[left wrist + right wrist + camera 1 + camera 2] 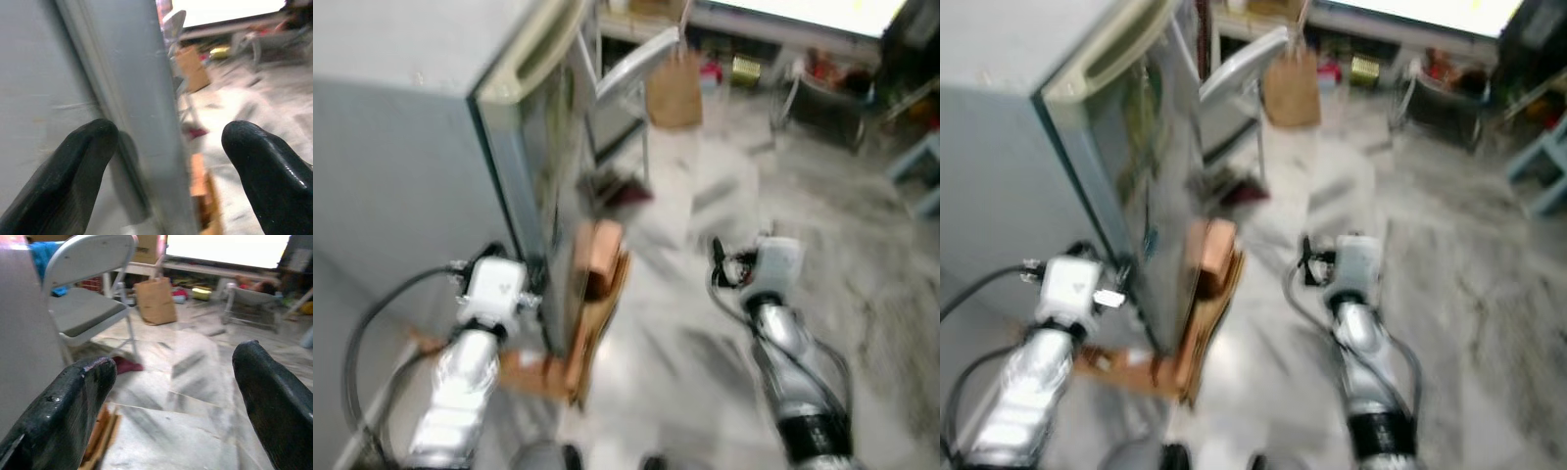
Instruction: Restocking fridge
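Note:
The grey fridge (401, 176) stands at my left, seen from above, with its front edge (142, 98) running up between the fingers of my left gripper (168, 142). That gripper is open, one finger (83, 166) on the grey face side and the other on the room side; I cannot tell whether either touches. My right gripper (173, 367) is open over the marble floor with nothing between its fingers. Both silver arms (460, 382) reach forward in the blurred head views.
Flattened brown cardboard (597, 284) leans against the fridge's lower front. A grey folding chair (83, 308) and a brown paper bag (155, 301) stand beyond it, with a dark red item (617, 188) on the floor. A cluttered table (803, 20) lines the back.

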Controlling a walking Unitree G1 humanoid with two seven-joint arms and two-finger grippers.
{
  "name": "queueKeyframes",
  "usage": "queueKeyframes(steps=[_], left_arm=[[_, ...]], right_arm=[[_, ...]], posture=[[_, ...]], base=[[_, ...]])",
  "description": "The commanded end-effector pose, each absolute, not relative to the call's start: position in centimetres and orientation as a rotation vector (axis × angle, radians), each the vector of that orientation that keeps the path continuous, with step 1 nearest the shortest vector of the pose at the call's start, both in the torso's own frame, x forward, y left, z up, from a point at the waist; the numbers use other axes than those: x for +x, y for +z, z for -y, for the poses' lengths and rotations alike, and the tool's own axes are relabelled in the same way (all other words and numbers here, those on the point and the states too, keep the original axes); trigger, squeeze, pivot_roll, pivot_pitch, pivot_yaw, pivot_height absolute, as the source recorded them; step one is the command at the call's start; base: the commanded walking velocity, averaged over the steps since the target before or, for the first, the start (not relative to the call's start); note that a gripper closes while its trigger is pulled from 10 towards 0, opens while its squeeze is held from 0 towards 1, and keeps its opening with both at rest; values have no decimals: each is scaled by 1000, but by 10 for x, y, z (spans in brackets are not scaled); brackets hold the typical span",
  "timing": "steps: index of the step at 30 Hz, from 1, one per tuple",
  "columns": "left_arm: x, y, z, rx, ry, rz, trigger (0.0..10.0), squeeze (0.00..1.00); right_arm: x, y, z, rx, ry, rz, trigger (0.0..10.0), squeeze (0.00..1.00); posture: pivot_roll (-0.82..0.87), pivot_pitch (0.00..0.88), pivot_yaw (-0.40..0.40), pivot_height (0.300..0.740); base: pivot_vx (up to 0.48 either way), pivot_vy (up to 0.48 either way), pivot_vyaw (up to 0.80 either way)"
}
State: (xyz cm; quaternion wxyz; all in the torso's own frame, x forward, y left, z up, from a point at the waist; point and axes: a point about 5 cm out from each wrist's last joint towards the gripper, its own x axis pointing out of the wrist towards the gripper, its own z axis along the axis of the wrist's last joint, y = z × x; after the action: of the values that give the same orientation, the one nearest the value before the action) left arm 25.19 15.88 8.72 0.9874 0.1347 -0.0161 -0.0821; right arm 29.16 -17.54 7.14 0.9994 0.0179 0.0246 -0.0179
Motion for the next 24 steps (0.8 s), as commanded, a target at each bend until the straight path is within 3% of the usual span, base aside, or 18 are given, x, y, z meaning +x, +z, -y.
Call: queueKeyframes(steps=[1,8,24], left_arm=[[249,81,-164,265,-150,1,10000,0],[251,80,-167,246,-132,-12,10000,0],[263,83,-198,221,81,-38,10000,0]], right_arm=[[292,70,174,31,-29,-57,10000,0],[291,70,175,28,-26,-56,10000,0],[287,68,174,22,-3,-67,10000,0]], posture=[[130,64,-95,740],[127,67,-97,740],[119,74,-103,740]], base=[[0,0,-800],[0,0,-702],[0,0,0]])
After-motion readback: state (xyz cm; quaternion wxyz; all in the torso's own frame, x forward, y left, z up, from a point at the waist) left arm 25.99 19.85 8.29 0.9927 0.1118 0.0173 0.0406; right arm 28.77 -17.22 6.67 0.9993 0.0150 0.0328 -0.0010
